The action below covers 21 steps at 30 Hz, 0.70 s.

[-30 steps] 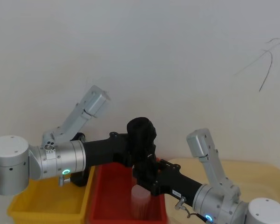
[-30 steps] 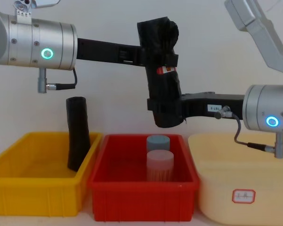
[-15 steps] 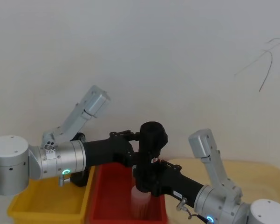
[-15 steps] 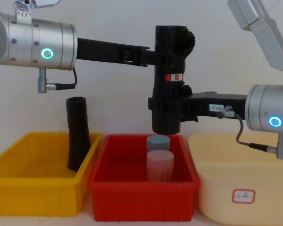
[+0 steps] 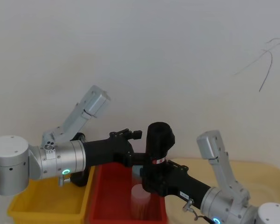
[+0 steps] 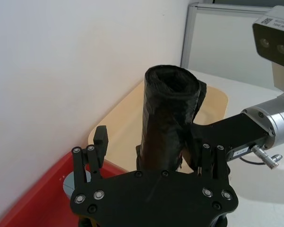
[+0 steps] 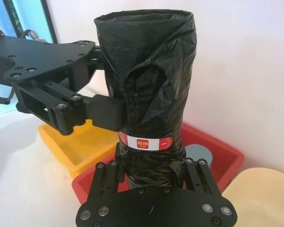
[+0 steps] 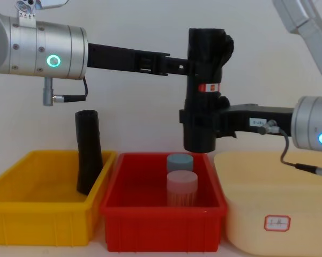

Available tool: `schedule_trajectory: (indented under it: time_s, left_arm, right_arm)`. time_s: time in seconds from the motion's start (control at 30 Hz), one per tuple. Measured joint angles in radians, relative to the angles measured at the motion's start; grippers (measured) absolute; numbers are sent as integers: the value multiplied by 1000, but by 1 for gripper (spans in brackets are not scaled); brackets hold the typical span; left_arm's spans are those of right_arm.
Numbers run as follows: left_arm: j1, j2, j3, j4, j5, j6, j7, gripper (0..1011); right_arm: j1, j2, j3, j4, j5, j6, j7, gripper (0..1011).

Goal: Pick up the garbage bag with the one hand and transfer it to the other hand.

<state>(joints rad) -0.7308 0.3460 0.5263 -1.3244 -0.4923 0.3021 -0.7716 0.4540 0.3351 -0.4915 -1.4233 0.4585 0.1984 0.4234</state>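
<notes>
right wrist view shows the right gripper point(image 7: 152, 164), on the blue-ringed arm, clamped narrow around the lower end of the garbage bag point(image 7: 151, 80). one finger sits on each side, just beneath the red-and-white label band point(image 7: 149, 142). the roll stands upright in that grip, held in the air. in the chest view it hangs over the red bin point(image 8: 161, 217). its bottom end shows just above a grey-blue cylinder point(image 8: 180, 160), which stands behind a pinkish translucent one point(image 8: 181, 188) inside the bin. the left gripper point(image 6: 150, 142), on the green-ringed arm, reaches in level from the left at the roll's upper half, above the label. its fingers point(image 6: 101, 138) are spread wide. in the left wrist view one stands apart from the roll with a clear gap, and the other is close by the opposite side. farther out, a plain black roll point(image 8: 88, 152) leans in the yellow bin point(image 8: 43, 219) to the left. a cream tub point(image 8: 246, 203) sits just right of the red bin.
</notes>
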Motion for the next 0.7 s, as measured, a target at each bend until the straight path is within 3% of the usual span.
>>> schedule_trajectory:
  time_s: [0.33,0.7]
  left_arm:
    - [0,2,0,0,-3,0,-2,1002]
    - [1,15,-3,2,-42,-8,-58,1002]
  right_arm:
    - [-30,19,31,-29,3,9,-33,593]
    - [-46,20,63,-37,-8,22,-87,593]
